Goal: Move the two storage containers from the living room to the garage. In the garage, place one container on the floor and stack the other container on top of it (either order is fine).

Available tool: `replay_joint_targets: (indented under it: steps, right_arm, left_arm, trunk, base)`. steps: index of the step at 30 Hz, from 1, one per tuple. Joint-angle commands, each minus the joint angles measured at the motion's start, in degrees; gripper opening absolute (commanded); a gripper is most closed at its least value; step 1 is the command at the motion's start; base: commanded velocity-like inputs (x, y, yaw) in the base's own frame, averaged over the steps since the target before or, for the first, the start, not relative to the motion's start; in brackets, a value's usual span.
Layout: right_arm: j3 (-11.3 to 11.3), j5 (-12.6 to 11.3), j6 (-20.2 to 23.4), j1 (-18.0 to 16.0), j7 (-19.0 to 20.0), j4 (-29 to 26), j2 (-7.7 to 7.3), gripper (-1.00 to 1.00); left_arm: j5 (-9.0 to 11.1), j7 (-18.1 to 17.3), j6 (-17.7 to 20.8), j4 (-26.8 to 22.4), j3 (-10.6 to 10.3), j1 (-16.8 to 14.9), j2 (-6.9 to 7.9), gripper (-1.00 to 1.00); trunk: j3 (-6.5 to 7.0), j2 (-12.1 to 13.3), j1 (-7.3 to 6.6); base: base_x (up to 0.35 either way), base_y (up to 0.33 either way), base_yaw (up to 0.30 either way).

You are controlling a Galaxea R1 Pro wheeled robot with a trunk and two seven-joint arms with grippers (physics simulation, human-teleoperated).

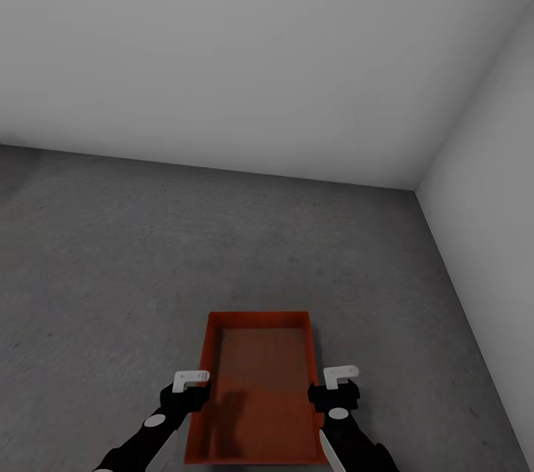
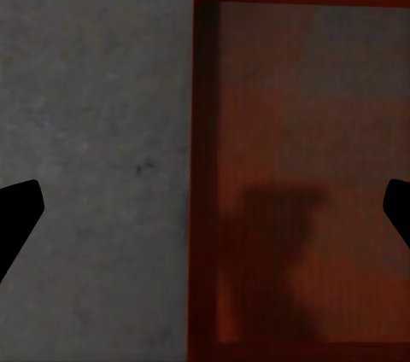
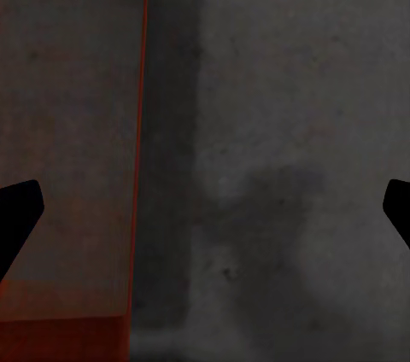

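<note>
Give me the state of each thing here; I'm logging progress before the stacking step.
Orange-red lidless rectangular storage container: empty, flat on the concrete.
Left pincer: open, straddling the container's left wall.
Right pincer: open, straddling its right wall.
Mottled grey concrete floor: bears one container.

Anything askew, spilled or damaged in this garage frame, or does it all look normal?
Nothing stands out. One storage container sits flat and upright on the floor, empty and intact. The left gripper and right gripper hang open above its long walls, each straddling one.
</note>
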Motion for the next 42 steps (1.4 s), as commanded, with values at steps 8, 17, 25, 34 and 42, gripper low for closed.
replay_joint_targets:
  steps: [8,17,25,34,42]
  right_arm:
    - [0.25,0.31,0.56,-0.02,-0.31,-0.07,-0.03,1.00]
    - [0.25,0.18,0.56,-0.02,-0.20,-0.07,-0.03,1.00]
    - [0.25,0.16,0.56,-0.02,-0.26,-0.07,-0.03,1.00]
    - [0.25,0.16,0.56,-0.02,-0.27,-0.07,-0.03,1.00]
    - [0.25,0.09,0.56,-0.02,-0.26,-0.07,-0.03,1.00]
  left_arm:
    - [0.55,0.40,-0.25,0.03,-0.49,-0.04,0.04,1.00]
    - [0.55,0.40,-0.26,0.03,-0.49,-0.04,-0.04,1.00]
    - [0.55,0.40,-0.26,0.03,-0.49,-0.04,-0.05,1.00]
    - [0.55,0.40,-0.22,0.03,-0.49,-0.04,-0.05,1.00]
    - [0.58,0.40,-0.19,0.03,-0.49,-0.04,-0.05,1.00]
  trunk:
    - [-0.04,-0.01,-0.01]
    - [-0.04,-0.01,-0.01]
    - [-0.04,-0.01,-0.01]
    - [-0.04,-0.01,-0.01]
    - [-0.04,-0.01,-0.01]
  base:
    - [0.000,0.000,0.000]
    - [0.000,0.000,0.000]
    - [0.000,0.000,0.000]
    - [-0.046,0.000,0.000]
    - [-0.201,0.000,0.000]
